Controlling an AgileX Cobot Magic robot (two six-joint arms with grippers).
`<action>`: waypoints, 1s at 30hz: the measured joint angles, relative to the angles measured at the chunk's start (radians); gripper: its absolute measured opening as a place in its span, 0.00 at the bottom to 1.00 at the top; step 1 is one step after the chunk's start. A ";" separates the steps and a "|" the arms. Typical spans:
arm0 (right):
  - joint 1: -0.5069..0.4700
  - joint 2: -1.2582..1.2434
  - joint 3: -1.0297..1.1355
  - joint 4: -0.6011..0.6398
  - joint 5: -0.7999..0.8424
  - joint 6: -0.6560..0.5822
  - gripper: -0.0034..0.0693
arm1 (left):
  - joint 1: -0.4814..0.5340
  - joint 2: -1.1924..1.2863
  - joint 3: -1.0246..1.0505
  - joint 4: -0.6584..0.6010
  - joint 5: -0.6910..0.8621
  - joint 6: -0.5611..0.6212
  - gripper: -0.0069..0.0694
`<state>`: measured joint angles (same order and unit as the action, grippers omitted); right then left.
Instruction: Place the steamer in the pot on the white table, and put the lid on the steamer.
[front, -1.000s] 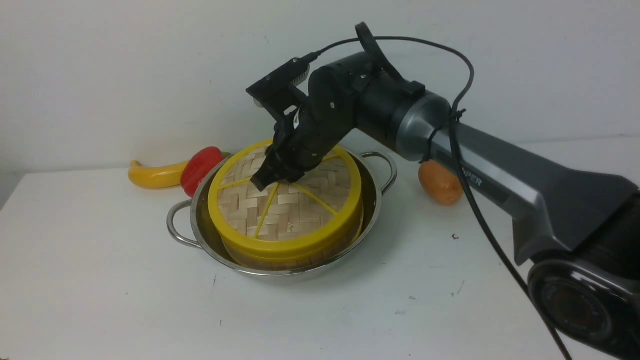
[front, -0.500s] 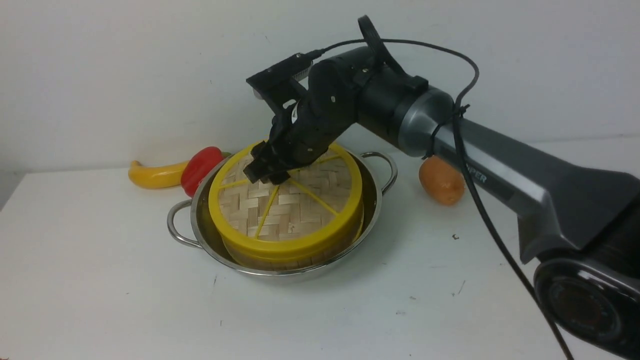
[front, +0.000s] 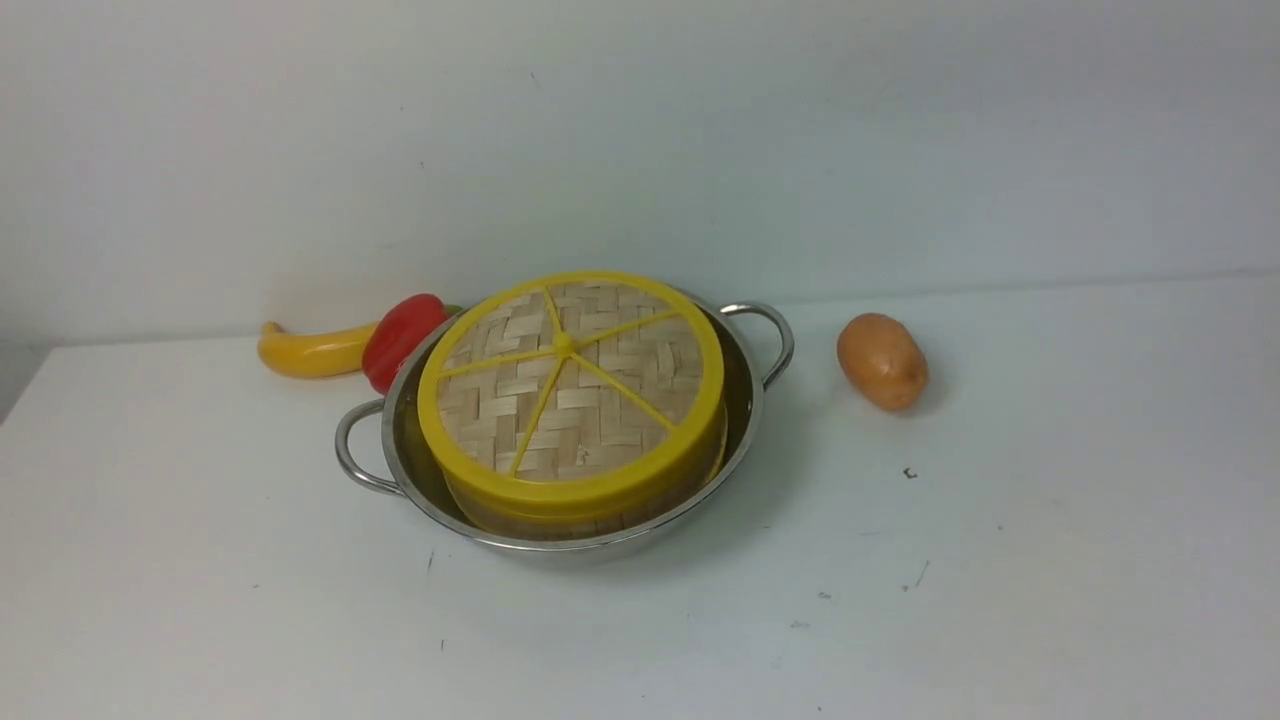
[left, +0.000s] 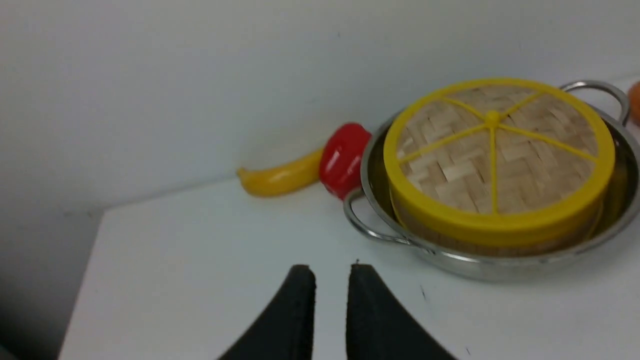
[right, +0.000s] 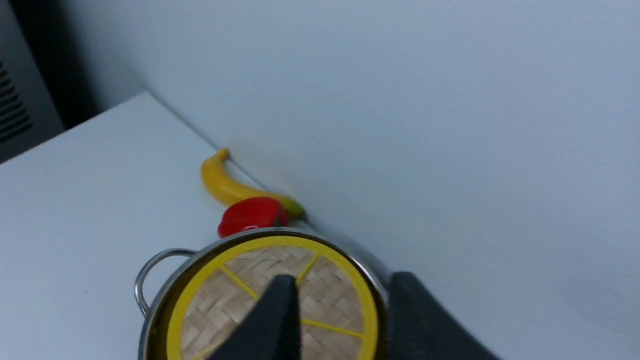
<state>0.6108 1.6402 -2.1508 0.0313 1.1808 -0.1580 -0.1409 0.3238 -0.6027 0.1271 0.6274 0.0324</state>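
Bamboo lid (front: 570, 385) caps steamer (front: 590, 512) inside pot (front: 745, 395).

Neither arm shows in the front view. The left gripper (left: 331, 282) appears in its own wrist view only as two dark fingers with a narrow gap between them (nothing held). The right gripper (right: 345, 300) stands with a wider gap, its fingers (right: 272, 320) empty, pointing toward 12 o'clock.

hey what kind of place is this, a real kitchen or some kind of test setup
Most likely a lab test bench, not a kitchen: a bare white table against a blank wall, with only a pot holding a lidded steamer, plus a banana, red pepper and potato.
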 joint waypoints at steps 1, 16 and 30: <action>-0.011 -0.063 0.062 -0.004 -0.006 -0.002 0.21 | 0.000 0.000 0.000 0.007 -0.015 -0.001 0.22; -0.035 -0.976 1.361 -0.007 -0.673 0.227 0.04 | 0.000 0.000 0.000 0.011 0.009 -0.016 0.23; -0.035 -0.999 1.412 -0.108 -0.638 0.240 0.06 | 0.000 0.000 0.000 0.010 0.009 -0.016 0.23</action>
<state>0.5760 0.6412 -0.7387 -0.0771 0.5431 0.0816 -0.1409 0.3238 -0.6027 0.1367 0.6364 0.0166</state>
